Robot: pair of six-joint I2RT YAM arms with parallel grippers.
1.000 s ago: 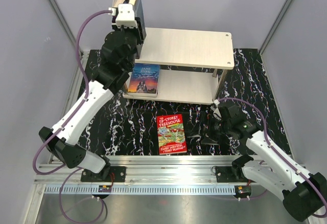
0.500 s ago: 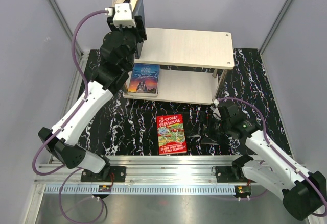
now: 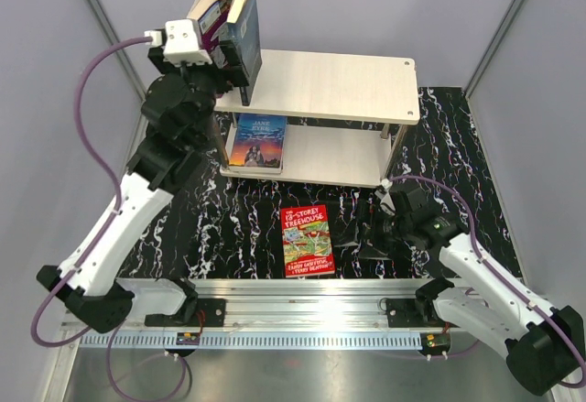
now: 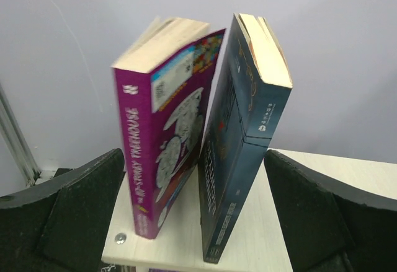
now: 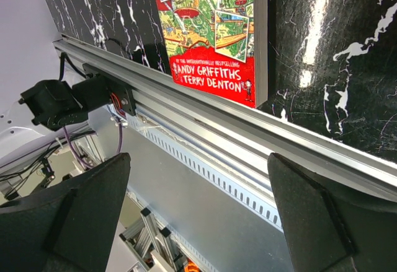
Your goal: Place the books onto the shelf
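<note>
- Pale grey walls close in a black marbled mat (image 3: 229,228), with a metal rail (image 3: 302,292) along its near edge where both arms are bolted.
- At the near right, the right gripper (image 3: 380,228) hangs low over the mat. Its jaws are spread wide and hold nothing.
- Just left of it, the red-green Treehouse book (image 3: 309,240) lies flat on the mat, cover up, with its near edge close to the rail.
- Beyond that stands the shelf (image 3: 348,86), its two pale boards one above the other.
- Jane Eyre (image 3: 258,140) lies flat at the left end of the lower board.
- On the upper board's near left corner, the purple book (image 4: 164,129) and the dark teal book (image 4: 239,154) stand on end. Both are tilted, and their page edges fan apart at the top.
- They seem to touch lower down, though the wrist view is a little blurred there.
- The left gripper (image 3: 215,49) is raised at that corner, its jaws wide open on either side of the pair. The wrist view shows a gap between each finger and the nearest cover, so it grips neither book.
</note>
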